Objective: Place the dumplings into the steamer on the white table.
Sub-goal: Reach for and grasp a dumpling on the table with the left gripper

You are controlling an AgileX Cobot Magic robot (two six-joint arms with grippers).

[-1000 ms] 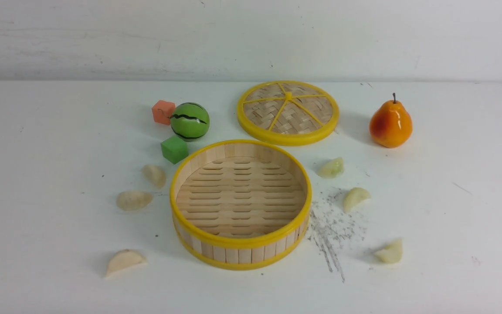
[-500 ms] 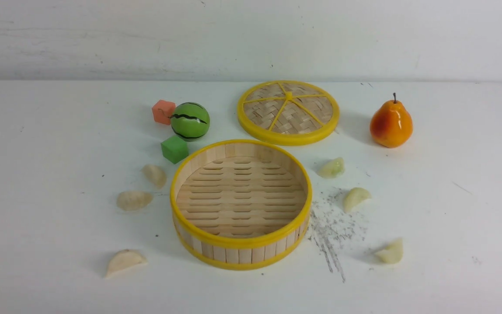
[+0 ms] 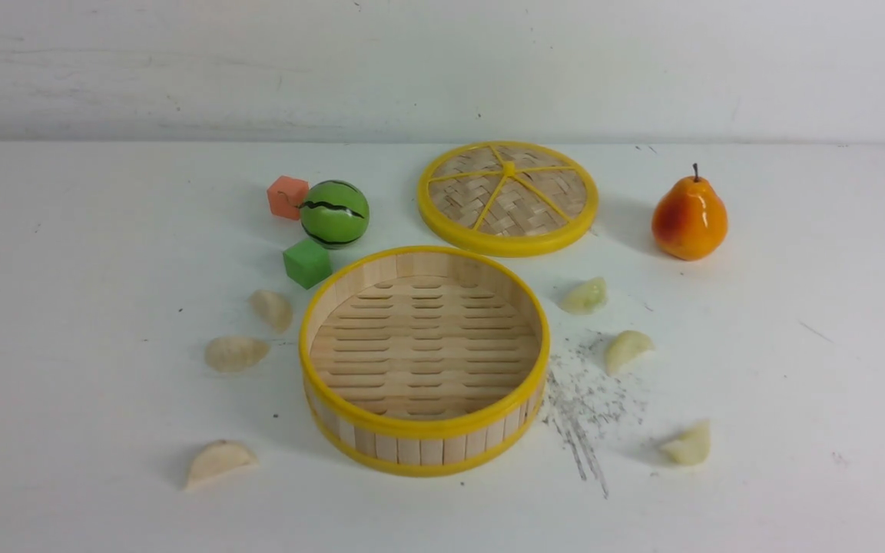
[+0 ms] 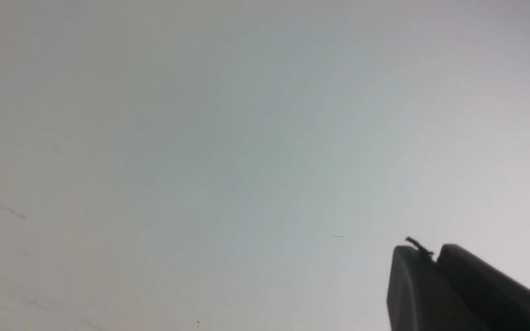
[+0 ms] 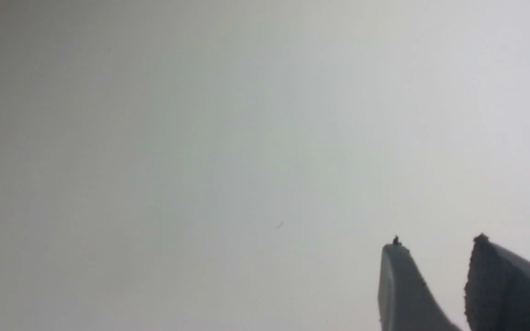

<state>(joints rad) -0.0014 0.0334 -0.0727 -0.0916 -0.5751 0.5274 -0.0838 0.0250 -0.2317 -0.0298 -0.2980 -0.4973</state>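
Around the empty steamer (image 3: 423, 426) on the white table (image 3: 74, 307) we count six dumplings (image 3: 236, 352), three to each side, none inside: we judge the task not yet begun. At the wrists, the left gripper (image 4: 430, 255) looks pressed closed and empty, though only its tips show; the right gripper (image 5: 437, 248) stands parted, holding nothing. Next, each arm must reach its own side's dumplings; the left must open first. The green cube (image 3: 307, 263) sits near one dumpling; woven lid (image 3: 508, 198), toy watermelon (image 3: 335, 213), orange cube (image 3: 287, 197) and pear (image 3: 688, 219) lie beyond, clear of the way.
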